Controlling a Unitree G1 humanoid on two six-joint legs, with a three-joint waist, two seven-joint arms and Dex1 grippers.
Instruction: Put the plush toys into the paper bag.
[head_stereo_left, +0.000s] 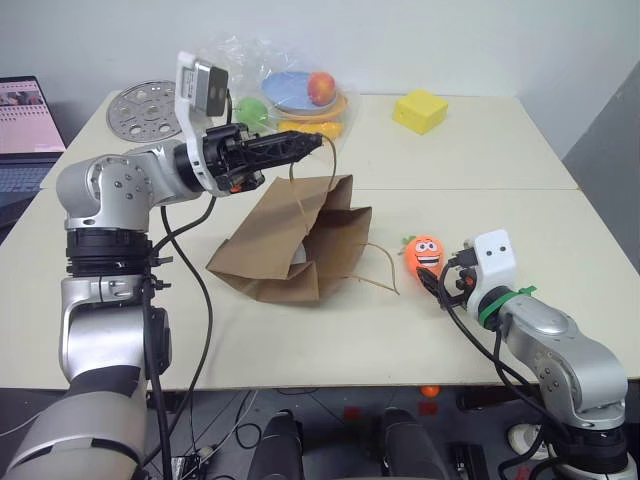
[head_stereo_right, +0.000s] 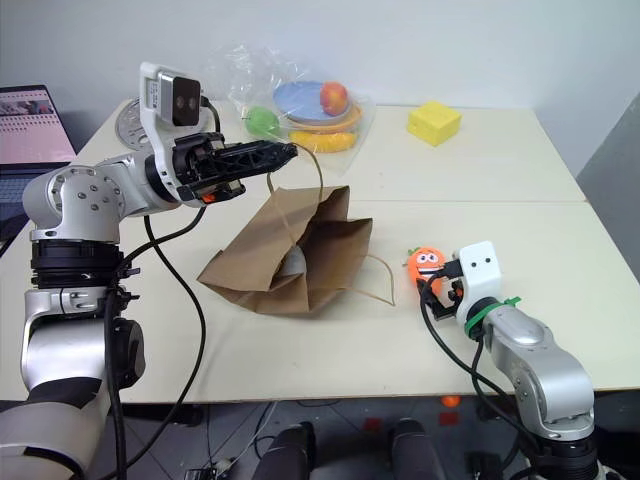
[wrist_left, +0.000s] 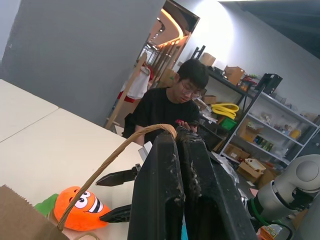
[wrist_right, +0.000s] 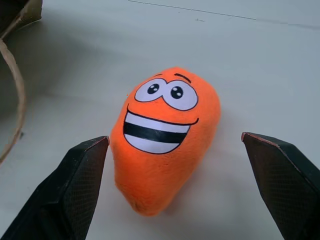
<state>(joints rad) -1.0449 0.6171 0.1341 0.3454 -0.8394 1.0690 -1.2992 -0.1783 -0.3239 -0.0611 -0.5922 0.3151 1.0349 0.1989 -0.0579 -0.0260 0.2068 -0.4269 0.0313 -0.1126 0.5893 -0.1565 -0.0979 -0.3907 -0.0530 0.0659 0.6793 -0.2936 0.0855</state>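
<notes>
My left gripper (head_stereo_left: 318, 140), fingers pinched shut on handle (head_stereo_left: 312, 168), holds paper bag (head_stereo_left: 290, 240) mouth up at table centre. White toy (head_stereo_left: 299, 256) seemingly already inside. Carrot plush (wrist_right: 162, 135) left, at bag's 3 o'clock; my right gripper (wrist_right: 182, 187) spread wide, empty, straddling it.

At the far end of your surface (head_stereo_left: 500, 160) you have a yellow foam block (head_stereo_left: 420, 110), well apart from a clear crinkled plastic bag (head_stereo_left: 262, 75) holding glossy fruit (head_stereo_left: 321, 88) on a blue plate (head_stereo_left: 288, 90). Just beside that bag lies a grey perforated disc (head_stereo_left: 142, 108). A laptop (head_stereo_left: 22, 130) sits off the surface's left edge. Beyond the surface, a person (wrist_left: 172, 107) in a black top stands before cluttered shelves (wrist_left: 270, 130).
</notes>
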